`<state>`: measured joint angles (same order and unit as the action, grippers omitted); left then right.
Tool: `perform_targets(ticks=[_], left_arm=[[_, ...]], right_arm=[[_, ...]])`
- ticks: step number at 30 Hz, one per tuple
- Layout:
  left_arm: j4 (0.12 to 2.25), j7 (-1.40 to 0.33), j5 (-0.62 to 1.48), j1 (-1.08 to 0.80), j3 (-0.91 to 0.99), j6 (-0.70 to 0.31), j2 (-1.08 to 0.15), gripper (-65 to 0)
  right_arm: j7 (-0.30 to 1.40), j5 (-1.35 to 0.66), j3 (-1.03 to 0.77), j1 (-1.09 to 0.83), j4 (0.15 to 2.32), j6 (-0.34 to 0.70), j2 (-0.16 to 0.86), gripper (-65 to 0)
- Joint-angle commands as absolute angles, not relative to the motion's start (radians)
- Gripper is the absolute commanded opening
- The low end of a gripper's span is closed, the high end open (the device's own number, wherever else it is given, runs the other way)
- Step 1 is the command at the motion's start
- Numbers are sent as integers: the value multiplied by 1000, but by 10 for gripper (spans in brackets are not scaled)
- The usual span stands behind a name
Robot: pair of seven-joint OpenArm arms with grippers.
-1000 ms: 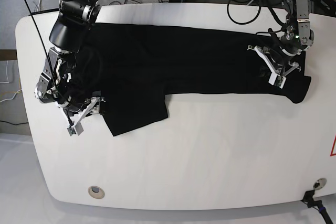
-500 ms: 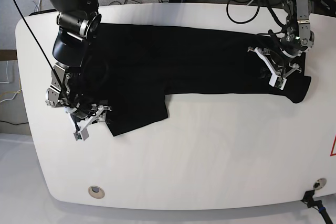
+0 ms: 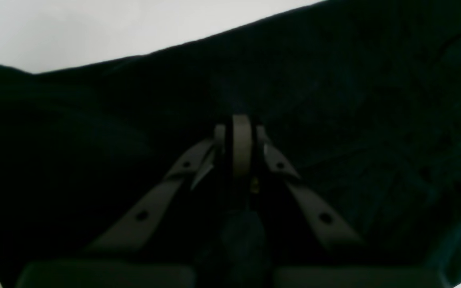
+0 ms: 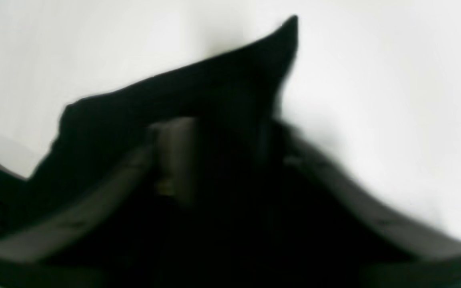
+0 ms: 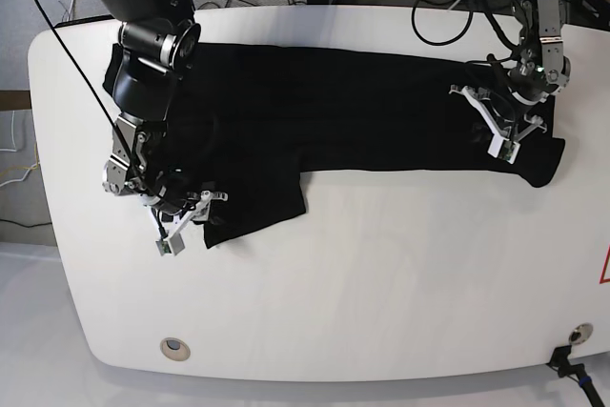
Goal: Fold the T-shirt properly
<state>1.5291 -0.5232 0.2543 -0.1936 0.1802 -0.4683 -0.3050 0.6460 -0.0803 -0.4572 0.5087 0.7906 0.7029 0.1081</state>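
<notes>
We see the T-shirt spread in a long black band across the far half of the white desk. Our left gripper is closed tight on its fabric. Our right gripper straddles the near sleeve's edge, half-wide; whether it grips, we cannot tell.

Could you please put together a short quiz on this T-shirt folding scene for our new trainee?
1. True or false: the T-shirt lies in a long band across the far half of the white table.
2. Which gripper has its jaws shut tight on the fabric: A) left gripper, B) right gripper?
3. Fill in: in the base view, a flap of the shirt juts toward the table's near edge on the picture's ____ side.

Key: 1 true. 2 A. 3 left.
</notes>
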Motion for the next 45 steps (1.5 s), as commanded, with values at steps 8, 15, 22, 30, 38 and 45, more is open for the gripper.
perform_targets(ticks=[8,15,22,30,38,45], left_arm=[[1547,-499,262,-182,185,-466,-315,-650],[1544,-499,259,-182,183,-466,-314,-650],[1543,-499,257,-182,183,-466,-314,-650],[1540,-499,257,-156,183,-466,-314,-650],[1540,-499,257,-154,183,-466,-314,-650],[1540,-499,257,-154,183,-466,-314,-650]], right_arm=[[872,-110,-455,541,932,698,107,-650],[1227,-334,-455,473,1181,698,110,-650],[1396,-536,-455,294,1376,698,110,-650],[1396,-719,-455,117,1549,698,114,-650],[1396,-774,-449,113,1768,698,107,-650],[1396,-944,-374,31,1808,698,113,-650]])
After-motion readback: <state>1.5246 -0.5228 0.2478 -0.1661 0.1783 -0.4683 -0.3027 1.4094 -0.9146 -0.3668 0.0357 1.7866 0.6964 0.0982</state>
